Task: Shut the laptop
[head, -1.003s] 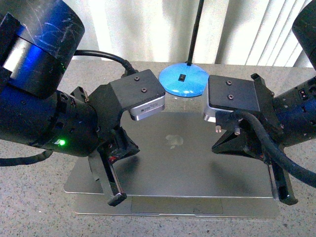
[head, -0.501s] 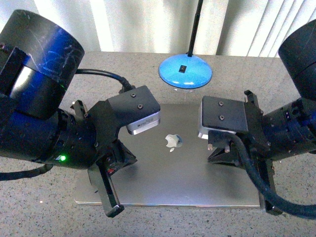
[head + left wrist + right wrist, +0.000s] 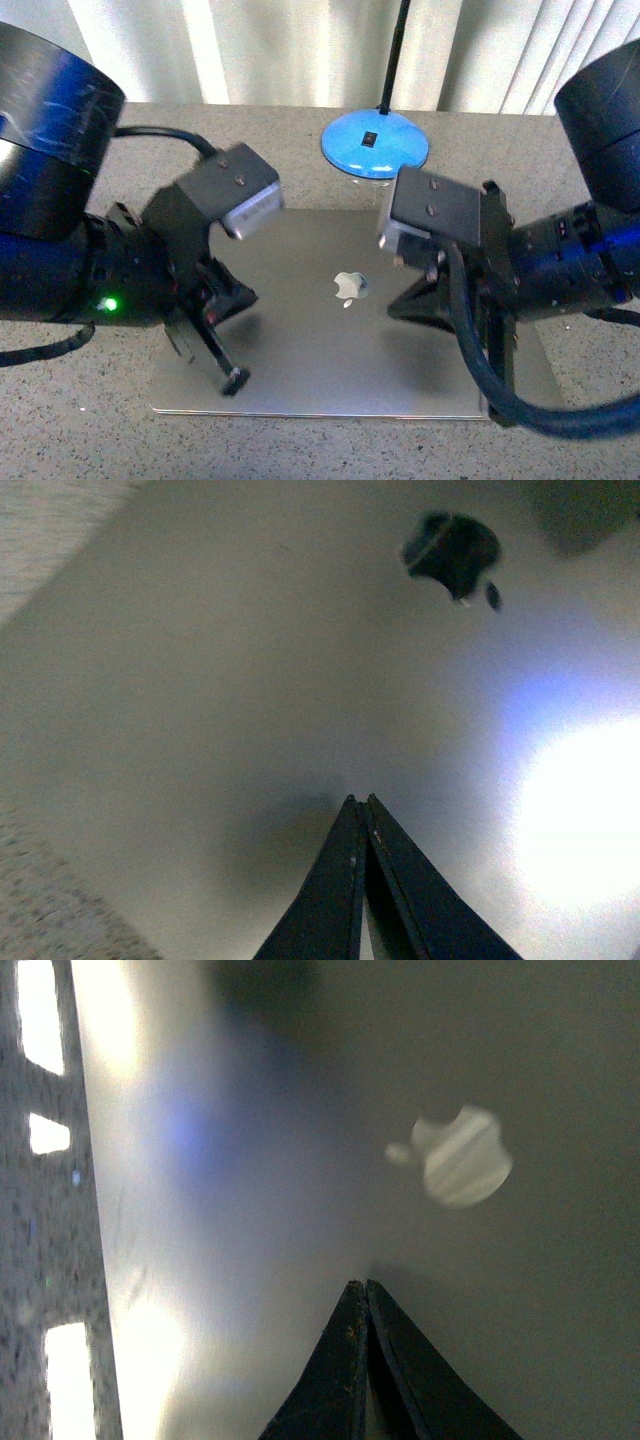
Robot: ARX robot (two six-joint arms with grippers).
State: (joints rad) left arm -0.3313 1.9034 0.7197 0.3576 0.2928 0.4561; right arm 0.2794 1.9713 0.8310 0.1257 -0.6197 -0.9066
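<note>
The laptop [image 3: 330, 340] lies shut and flat on the speckled grey desk [image 3: 70, 425], about midway between the left and right edges and towards the near edge. Its silver lid faces up, with the apple logo [image 3: 347, 287] at its centre. The left gripper [image 3: 232, 378] is clenched with its fingers pressed together on nothing, its tip over the left half of the lid. The right gripper [image 3: 500, 412] is likewise clenched and empty, over the lid a little right of the logo. Both wrist views show the paired black fingers meeting at a point just at the lid, each with a soft shadow beneath; whether they touch the metal I cannot tell. A blue lamp base [image 3: 374, 145] sits beyond the laptop, near the desk's far edge.
</note>
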